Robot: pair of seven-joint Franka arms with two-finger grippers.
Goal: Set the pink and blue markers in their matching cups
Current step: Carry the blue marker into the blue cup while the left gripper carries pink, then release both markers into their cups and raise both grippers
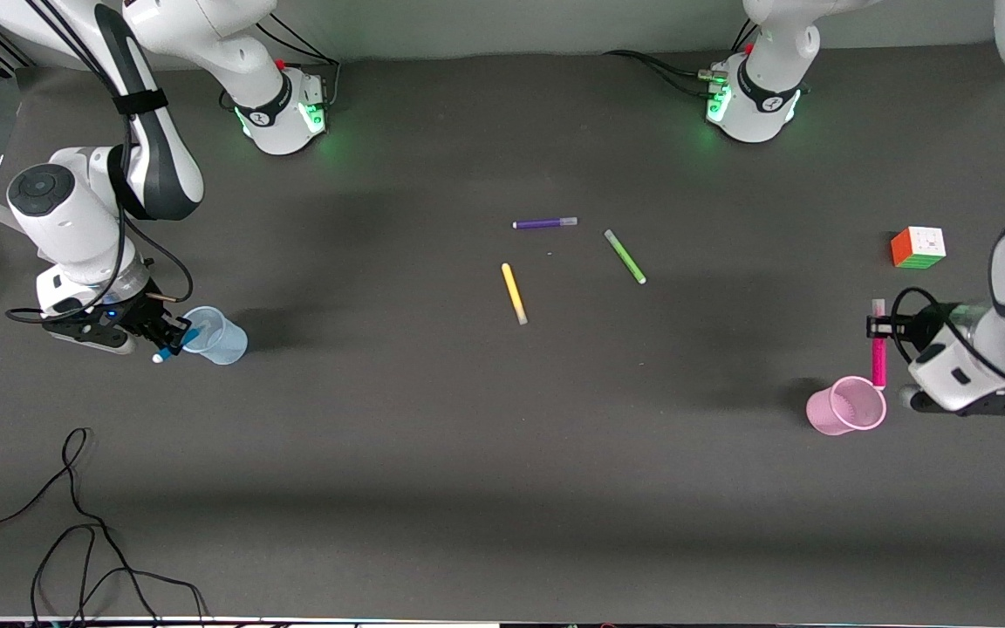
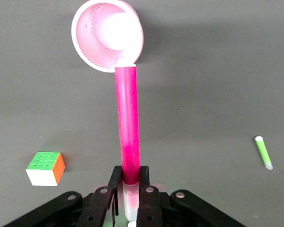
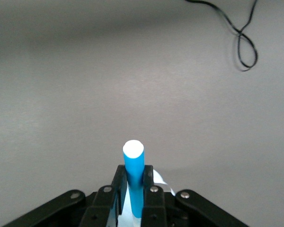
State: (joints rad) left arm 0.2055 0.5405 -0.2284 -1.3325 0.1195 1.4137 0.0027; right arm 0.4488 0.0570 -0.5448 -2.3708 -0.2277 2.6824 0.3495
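Both grippers are busy. Left gripper point(image 1: 876, 328) is pinching the pink marker point(image 1: 878, 353) near its pale cap, fingers point(image 2: 115, 182) pressed against the barrel, and I'm holding it up at the pink cup point(image 1: 846, 406); in the left wrist view the marker's tip point(image 2: 127, 66) is lining up with the cup's rim point(image 2: 80, 47). Using that pink cup as my landmark: the colour cube point(image 1: 918, 247) is sitting farther from the front camera than the cup, at the same end of the table. The green pen point(image 1: 625, 256), yellow pen point(image 1: 514, 293) and purple pen point(image 1: 544, 223) are lying well apart from the cup, toward the table's middle. Right gripper point(image 1: 173, 338) is clamping the blue marker point(image 3: 134, 182) right beside the blue cup point(image 1: 216, 335), well apart from the pink cup, at the right arm's end. A black cable point(image 1: 75, 515) is trailing near the front edge.
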